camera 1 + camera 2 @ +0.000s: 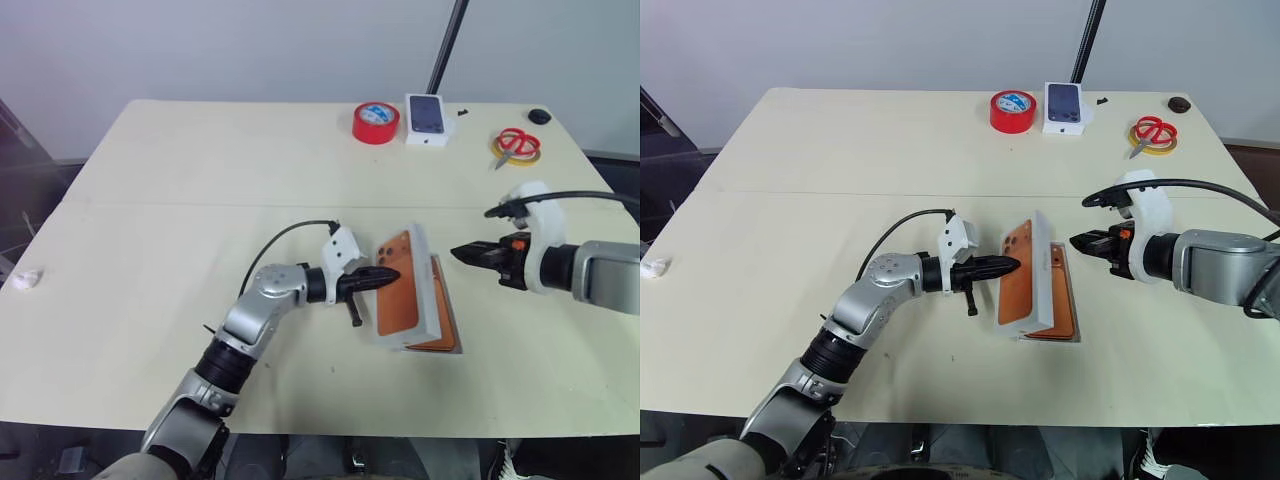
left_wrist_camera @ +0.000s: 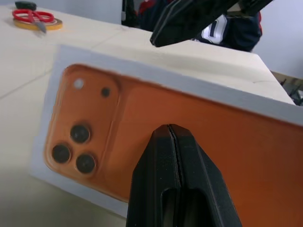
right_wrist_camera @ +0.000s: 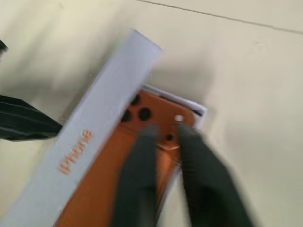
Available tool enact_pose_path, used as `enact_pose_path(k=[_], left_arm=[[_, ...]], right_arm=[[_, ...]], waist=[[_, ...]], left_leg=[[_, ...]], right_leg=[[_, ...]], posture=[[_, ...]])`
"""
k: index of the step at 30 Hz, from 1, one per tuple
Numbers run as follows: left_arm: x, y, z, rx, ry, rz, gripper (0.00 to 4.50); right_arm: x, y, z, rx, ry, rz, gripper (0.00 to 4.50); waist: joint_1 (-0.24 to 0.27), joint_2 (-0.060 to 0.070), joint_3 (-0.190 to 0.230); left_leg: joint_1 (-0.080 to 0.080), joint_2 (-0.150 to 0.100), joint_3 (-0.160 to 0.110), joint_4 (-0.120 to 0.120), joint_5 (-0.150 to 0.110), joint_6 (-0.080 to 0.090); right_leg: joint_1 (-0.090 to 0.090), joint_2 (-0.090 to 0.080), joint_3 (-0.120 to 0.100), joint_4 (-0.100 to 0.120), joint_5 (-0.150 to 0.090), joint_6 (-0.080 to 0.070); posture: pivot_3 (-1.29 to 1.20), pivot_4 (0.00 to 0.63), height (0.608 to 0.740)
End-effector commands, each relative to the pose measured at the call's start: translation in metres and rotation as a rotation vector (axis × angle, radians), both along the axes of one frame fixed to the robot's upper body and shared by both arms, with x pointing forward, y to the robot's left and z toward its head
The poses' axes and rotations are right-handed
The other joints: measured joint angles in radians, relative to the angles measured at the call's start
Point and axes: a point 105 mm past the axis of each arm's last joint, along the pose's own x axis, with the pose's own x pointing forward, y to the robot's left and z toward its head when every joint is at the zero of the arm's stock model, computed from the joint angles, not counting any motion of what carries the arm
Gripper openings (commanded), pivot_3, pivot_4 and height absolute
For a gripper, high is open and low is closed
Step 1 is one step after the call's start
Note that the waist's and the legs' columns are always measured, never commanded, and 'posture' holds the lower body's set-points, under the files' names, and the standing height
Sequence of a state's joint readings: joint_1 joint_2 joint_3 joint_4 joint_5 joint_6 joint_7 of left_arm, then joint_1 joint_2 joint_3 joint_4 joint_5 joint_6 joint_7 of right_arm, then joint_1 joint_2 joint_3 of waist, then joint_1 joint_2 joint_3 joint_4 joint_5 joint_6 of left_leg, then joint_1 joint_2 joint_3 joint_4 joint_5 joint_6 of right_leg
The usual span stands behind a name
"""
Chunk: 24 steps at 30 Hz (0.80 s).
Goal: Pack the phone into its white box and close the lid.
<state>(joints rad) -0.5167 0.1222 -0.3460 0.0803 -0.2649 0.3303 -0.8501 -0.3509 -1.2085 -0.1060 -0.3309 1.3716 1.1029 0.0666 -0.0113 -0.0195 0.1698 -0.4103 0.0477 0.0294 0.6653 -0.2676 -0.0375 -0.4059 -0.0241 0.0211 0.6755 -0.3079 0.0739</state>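
Left gripper (image 1: 394,274) fingers closed, tips against tilted lid (image 1: 398,290), right gripper (image 1: 458,252) fingers closed, empty

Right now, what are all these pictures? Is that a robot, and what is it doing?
Yes, it is a robot with two arms. Each arm ends in a gripper, a pincher with two black fingers. The two wide pictures come from cameras in its head, looking down at a table. The other two come from a camera on each wrist, looking along that gripper's fingers.

In the middle, an orange phone lies in a white box. The lid, with a phone picture on it, stands tilted over the box. The left gripper is shut, with its tips against the lid. The right gripper hangs beside the box, holding nothing.

At the far edge lie red tape, a small box and scissors.
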Motion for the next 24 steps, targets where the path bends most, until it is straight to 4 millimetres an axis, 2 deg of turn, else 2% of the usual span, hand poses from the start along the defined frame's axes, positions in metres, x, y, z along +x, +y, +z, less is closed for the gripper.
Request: enact_pose_path(k=[1,6,11,17,24], left_arm=[[0.009,0.01,0.015,-0.029,-0.016,0.059,0.0],[0.021,0.037,0.013,0.03,0.024,0.166,0.0],[0.02,0.052,-0.005,0.163,0.062,0.17,0.0],[0.02,0.045,-0.016,0.228,0.056,0.137,0.0],[0.018,0.015,-0.01,0.206,0.041,0.057,0.0]], right_arm=[[0.002,0.002,0.007,-0.144,-0.086,0.068,0.06],[0.004,-0.001,-0.012,-0.32,-0.121,0.134,0.06],[0.004,-0.003,-0.031,-0.388,-0.102,0.168,0.06],[0.005,0.003,-0.034,-0.38,-0.107,0.199,0.06],[0.003,0.011,-0.035,-0.376,-0.115,0.239,0.06]], waist=[[0.0,0.0,0.0],[0.0,0.0,0.0],[0.001,0.0,0.0],[0.002,0.0,0.0],[0.002,0.0,0.0]], left_leg=[[0.0,0.0,0.0,0.0,0.0,0.0],[0.0,0.0,0.0,0.0,0.0,0.0],[0.0,0.0,0.0,0.0,0.0,0.0],[0.0,0.0,0.0,0.0,0.0,0.0],[0.0,-0.001,0.0,0.0,0.0,0.0]], right_leg=[[0.0,0.0,0.0,0.0,0.0,0.0],[0.0,0.0,0.0,0.0,0.0,0.0],[0.0,-0.001,0.0,0.0,0.0,0.0],[0.0,-0.001,0.0,0.0,0.0,0.0],[0.0,-0.001,0.0,0.0,0.0,0.0]], posture=[[0.0,0.15,0.732],[0.0,0.15,0.732],[0.0,0.15,0.732],[0.0,0.15,0.732],[0.0,0.15,0.732]])
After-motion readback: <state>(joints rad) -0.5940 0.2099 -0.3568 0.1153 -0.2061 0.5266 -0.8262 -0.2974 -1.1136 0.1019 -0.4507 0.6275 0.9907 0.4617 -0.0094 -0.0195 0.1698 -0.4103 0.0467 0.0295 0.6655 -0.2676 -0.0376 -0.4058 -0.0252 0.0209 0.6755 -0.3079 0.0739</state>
